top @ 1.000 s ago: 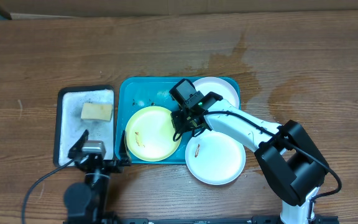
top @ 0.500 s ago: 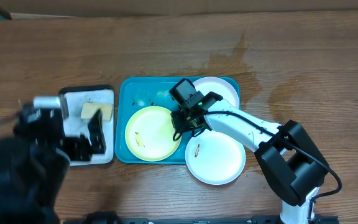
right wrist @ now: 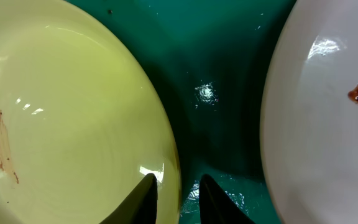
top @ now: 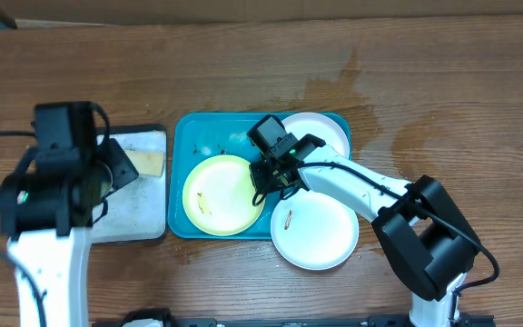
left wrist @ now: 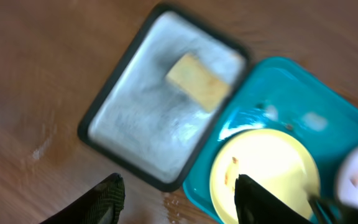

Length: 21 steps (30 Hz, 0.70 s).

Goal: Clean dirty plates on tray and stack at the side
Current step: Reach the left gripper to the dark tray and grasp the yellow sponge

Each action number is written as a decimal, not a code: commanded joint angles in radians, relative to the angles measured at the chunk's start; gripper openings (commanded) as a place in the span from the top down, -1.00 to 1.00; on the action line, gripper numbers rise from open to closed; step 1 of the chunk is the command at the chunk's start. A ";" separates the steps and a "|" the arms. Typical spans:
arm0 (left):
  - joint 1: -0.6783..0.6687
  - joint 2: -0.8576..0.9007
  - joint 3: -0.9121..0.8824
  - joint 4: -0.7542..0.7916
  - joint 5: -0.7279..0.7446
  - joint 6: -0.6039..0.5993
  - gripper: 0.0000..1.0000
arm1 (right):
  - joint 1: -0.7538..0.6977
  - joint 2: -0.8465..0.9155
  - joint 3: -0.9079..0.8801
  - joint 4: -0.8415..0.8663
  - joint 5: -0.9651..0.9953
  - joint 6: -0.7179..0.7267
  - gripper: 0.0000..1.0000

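The pale yellow plate (top: pixel 221 195) lies in the teal tray (top: pixel 198 132) at its front, with a brown smear. One white plate (top: pixel 320 132) lies at the tray's back right. The other white plate (top: pixel 316 232), also smeared, rests half over the tray's front right rim onto the table. My right gripper (top: pixel 266 186) is slightly open at the yellow plate's right rim; in the right wrist view (right wrist: pixel 179 199) one finger is over the plate (right wrist: pixel 61 112) and one over the tray floor (right wrist: pixel 216 62). My left gripper (top: pixel 116 168) is open and empty, above the small tray (left wrist: pixel 135 124).
A black-rimmed white tray (top: pixel 143 218) with a yellow sponge (top: pixel 152 163) stands left of the teal tray. A damp stain (top: pixel 352 82) marks the wood at the back right. A cardboard edge (top: pixel 125 11) runs along the far side.
My left arm has swung up from the table's front edge to over the small white tray. The right arm and the plates have not moved.
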 commanded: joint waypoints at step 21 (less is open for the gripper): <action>0.061 0.545 -0.285 0.610 0.042 -0.364 -0.55 | 0.002 0.002 0.000 0.025 0.010 0.005 0.39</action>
